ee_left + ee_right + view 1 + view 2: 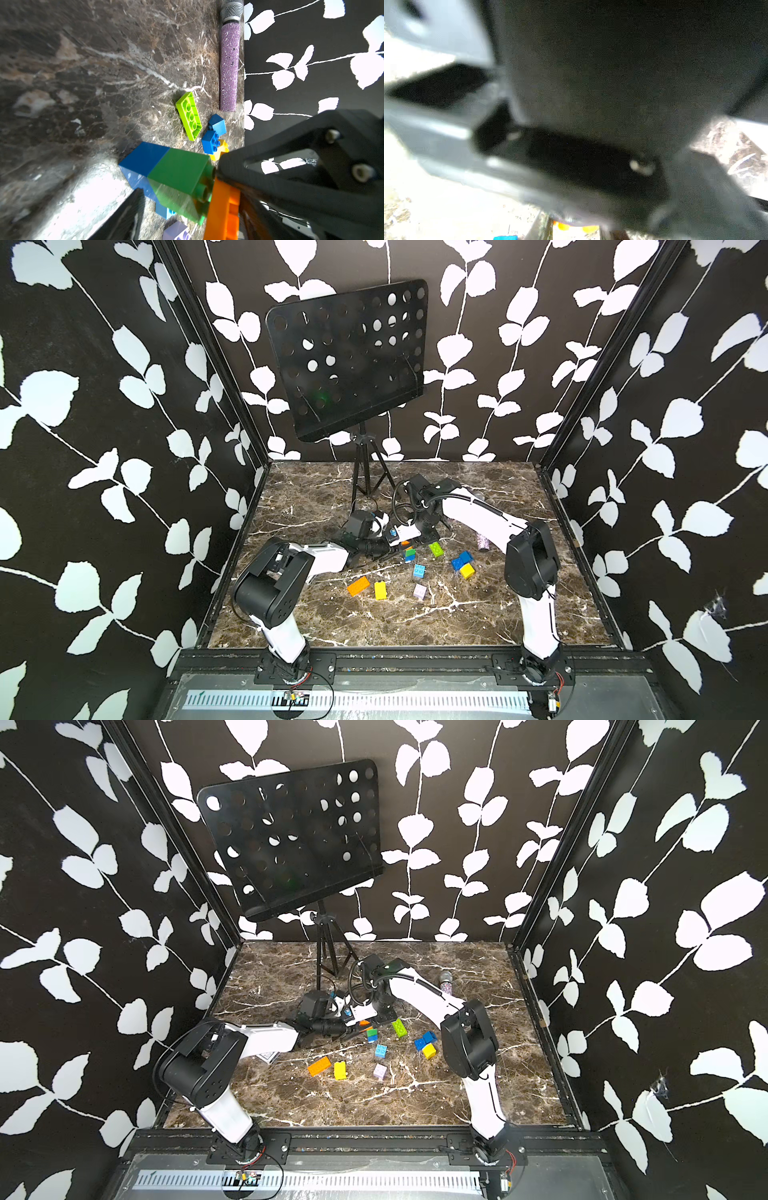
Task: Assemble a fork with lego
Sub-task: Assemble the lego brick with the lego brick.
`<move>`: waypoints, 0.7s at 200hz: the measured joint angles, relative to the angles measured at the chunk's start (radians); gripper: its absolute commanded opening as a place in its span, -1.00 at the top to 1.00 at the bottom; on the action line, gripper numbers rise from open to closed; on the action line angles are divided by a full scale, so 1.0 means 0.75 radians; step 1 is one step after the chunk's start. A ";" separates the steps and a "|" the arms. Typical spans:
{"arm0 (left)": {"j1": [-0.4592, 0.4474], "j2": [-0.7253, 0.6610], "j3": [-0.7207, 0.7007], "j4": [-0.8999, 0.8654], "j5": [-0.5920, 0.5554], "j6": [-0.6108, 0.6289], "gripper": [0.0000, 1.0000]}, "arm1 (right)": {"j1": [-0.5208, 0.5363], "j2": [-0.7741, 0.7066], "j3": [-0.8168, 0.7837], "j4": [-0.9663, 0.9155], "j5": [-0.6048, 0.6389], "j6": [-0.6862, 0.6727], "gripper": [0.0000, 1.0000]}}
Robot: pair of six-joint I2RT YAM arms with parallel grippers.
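Note:
The fork's blue-and-green stem (166,166) stands mid-table (410,554), studs toward the orange crossbar brick (222,207). My left gripper (400,550) reaches in low from the left with the stem between its jaws (190,193). One finger (128,214) lies against the blue brick, and the other is hidden behind the orange brick. My right gripper (417,540) comes down from above, shut on the orange brick (562,226), which presses against the green studs. Loose lego lies in front: orange (358,585), yellow (380,590), lilac (419,591), light blue (419,570), lime (435,548).
Two blue bricks (462,560) and a yellow one (467,571) lie to the right. A glittery microphone (483,541) rests near the right arm. A black music stand (349,360) rises at the back, its tripod legs (365,485) on the marble table (478,614).

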 measured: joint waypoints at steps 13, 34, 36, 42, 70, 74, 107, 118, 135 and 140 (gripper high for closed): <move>-0.001 0.000 -0.014 0.023 -0.001 -0.005 -0.57 | -0.001 0.008 0.014 -0.018 -0.001 0.008 0.39; 0.000 0.001 -0.039 0.083 -0.002 -0.015 -0.52 | -0.001 0.010 0.018 -0.024 -0.013 0.033 0.35; 0.000 0.003 -0.042 0.089 -0.003 -0.020 -0.51 | -0.002 0.010 0.018 -0.025 -0.013 0.036 0.34; 0.001 0.006 -0.050 0.113 -0.004 -0.030 -0.50 | -0.002 0.011 0.018 -0.026 -0.015 0.043 0.34; 0.008 0.031 -0.110 0.271 -0.005 -0.085 -0.49 | -0.013 0.020 0.018 -0.025 -0.035 0.065 0.33; 0.009 0.035 -0.119 0.295 -0.006 -0.093 -0.48 | -0.014 0.020 0.018 -0.024 -0.038 0.067 0.33; 0.011 0.070 -0.177 0.477 -0.017 -0.176 -0.44 | -0.036 0.020 0.008 -0.010 -0.082 0.075 0.33; 0.011 0.075 -0.185 0.510 -0.025 -0.193 -0.43 | -0.039 0.020 0.008 -0.007 -0.086 0.075 0.34; 0.011 0.077 -0.193 0.534 -0.035 -0.208 -0.42 | -0.042 0.020 0.008 -0.006 -0.089 0.075 0.38; 0.011 0.077 -0.195 0.537 -0.037 -0.210 -0.42 | -0.044 0.020 0.008 -0.006 -0.091 0.075 0.40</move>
